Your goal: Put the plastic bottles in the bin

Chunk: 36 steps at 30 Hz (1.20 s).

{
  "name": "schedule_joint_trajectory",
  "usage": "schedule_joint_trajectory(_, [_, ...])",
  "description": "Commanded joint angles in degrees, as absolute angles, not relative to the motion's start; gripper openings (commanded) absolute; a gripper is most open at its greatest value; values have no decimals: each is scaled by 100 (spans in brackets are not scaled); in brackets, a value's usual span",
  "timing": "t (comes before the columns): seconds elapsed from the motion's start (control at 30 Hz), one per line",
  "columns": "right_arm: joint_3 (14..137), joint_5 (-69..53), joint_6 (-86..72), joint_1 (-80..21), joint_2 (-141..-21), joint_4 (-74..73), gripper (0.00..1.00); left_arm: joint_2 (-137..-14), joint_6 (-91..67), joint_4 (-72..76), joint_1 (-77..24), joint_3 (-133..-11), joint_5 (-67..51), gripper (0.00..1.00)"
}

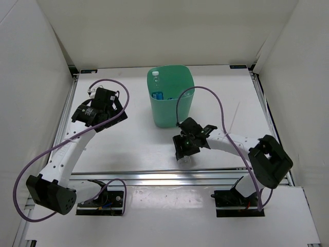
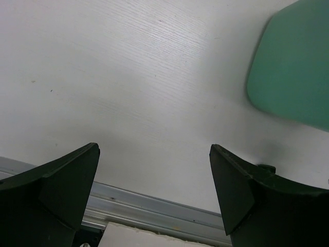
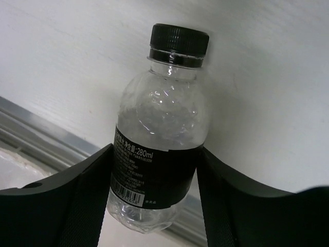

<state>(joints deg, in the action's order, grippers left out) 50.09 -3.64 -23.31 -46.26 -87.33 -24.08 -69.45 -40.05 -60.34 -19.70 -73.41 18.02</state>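
Note:
My right gripper (image 3: 155, 150) is shut on a short clear plastic bottle (image 3: 164, 103) with a black cap and a dark label, both fingers pressed against the label. In the top view this gripper (image 1: 185, 150) hangs low over the table's near middle, in front of the bin, with the bottle (image 1: 186, 159) showing just below it. The mint-green bin (image 1: 191, 78) stands at the back centre and holds a clear bottle (image 1: 156, 78) and a blue-labelled one (image 1: 158, 95). My left gripper (image 2: 154, 148) is open with nothing between its fingers, left of the bin (image 2: 293, 77).
An aluminium rail (image 1: 154, 177) runs along the table's near edge, close under the held bottle. White walls enclose the table on three sides. Purple cables (image 1: 218, 105) loop from both arms, the right one passing beside the bin.

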Motion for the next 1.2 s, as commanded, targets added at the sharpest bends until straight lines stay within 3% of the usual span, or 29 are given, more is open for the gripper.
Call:
schedule_joint_trajectory(0.0, [5106, -291, -2408, -4641, -8230, -2916, 49, -6812, -3981, -6082, -1960, -7269, 1977, 99])
schedule_joint_trajectory(0.13, [5755, -229, -2461, -4693, -7341, -3891, 39, -6872, -4043, -6082, -1960, -7435, 2232, 99])
schedule_joint_trajectory(0.27, [7396, 139, -2514, -4693, -6908, -4604, 39, -6873, -4166, -6082, -1960, -7436, 2355, 99])
schedule_joint_trajectory(0.33, [8583, 621, -2365, -4693, -7127, -4737, 39, -6873, -4166, -6082, -1960, -7356, 2408, 99])
schedule_joint_trajectory(0.47, [11042, 800, -1750, -4308, -8703, -5070, 40, -6820, -4228, -6082, -1960, -7015, 2408, 99])
schedule_joint_trajectory(0.5, [11587, 800, -1592, -4220, -9041, -5167, 42, -6768, -4228, -6082, -1960, -7014, 2347, 99])
schedule_joint_trajectory(0.6, [13207, 651, -1442, -3929, -10228, -5440, 63, -6768, -4280, -6082, -1960, -6943, 2347, 99])
schedule_joint_trajectory(0.67, [13490, 328, -1389, -3762, -10720, -5563, 91, -6768, -4280, -6082, -1960, -6943, 2294, 99])
schedule_joint_trajectory(0.73, [13491, 377, -1502, -3701, -10784, -5659, 100, -6768, -4211, -6134, -1960, -7013, 2294, 99])
schedule_joint_trajectory(0.97, [11788, 396, -2126, -3279, -9239, -5414, 100, -6374, -4209, -6362, -1960, -7172, 2882, 99])
schedule_joint_trajectory(1.17, [11664, 34, -2224, -2330, -8571, -6091, 100, -5740, -4692, -6626, -1960, -6435, 3409, 99])
